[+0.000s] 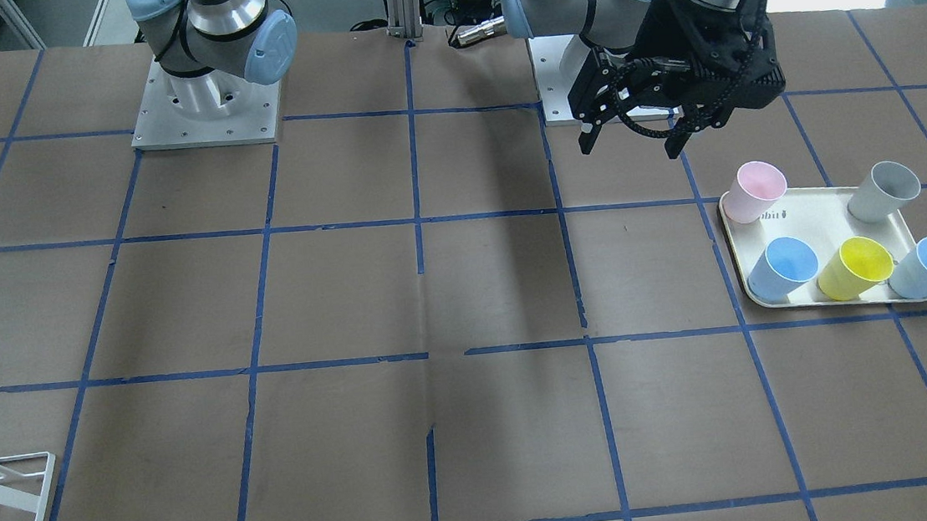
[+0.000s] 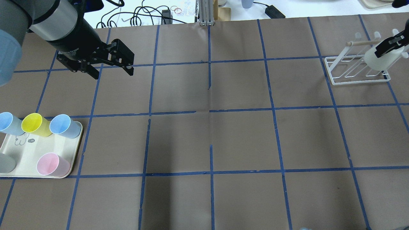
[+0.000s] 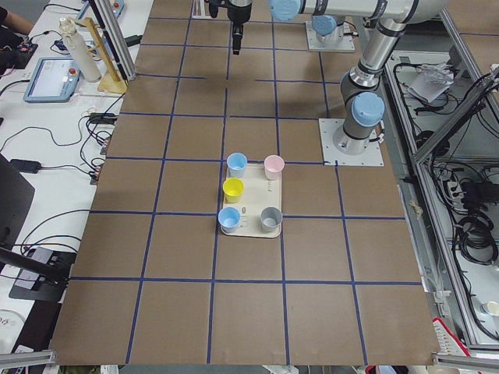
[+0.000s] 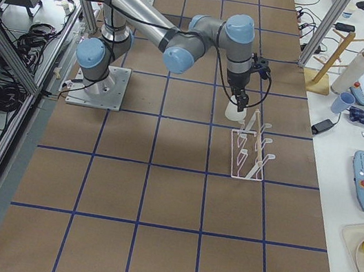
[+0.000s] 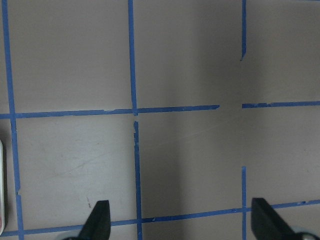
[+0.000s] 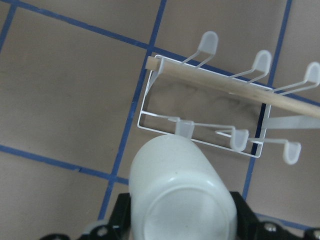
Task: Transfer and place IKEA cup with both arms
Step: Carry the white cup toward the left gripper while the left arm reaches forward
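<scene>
The off-white IKEA cup [image 2: 378,60] is held in my right gripper [image 2: 391,43], which is shut on it at the end of the white wire rack [image 2: 351,78]. In the right wrist view the cup [image 6: 182,200] shows its closed base toward the camera, just short of the rack's nearest pegs [image 6: 185,127]. It also shows in the exterior right view [image 4: 234,110]. My left gripper [image 2: 113,74] is open and empty, high over the table's left side, to the right of the tray. In the left wrist view its fingertips [image 5: 100,217] frame bare table.
A cream tray [image 2: 19,159] at the left holds two blue cups, a yellow cup [image 2: 33,124], a pink cup [image 2: 51,164] and a grey cup [image 1: 885,190]. Blue tape lines grid the brown table. The rack has a wooden rod [image 6: 235,90].
</scene>
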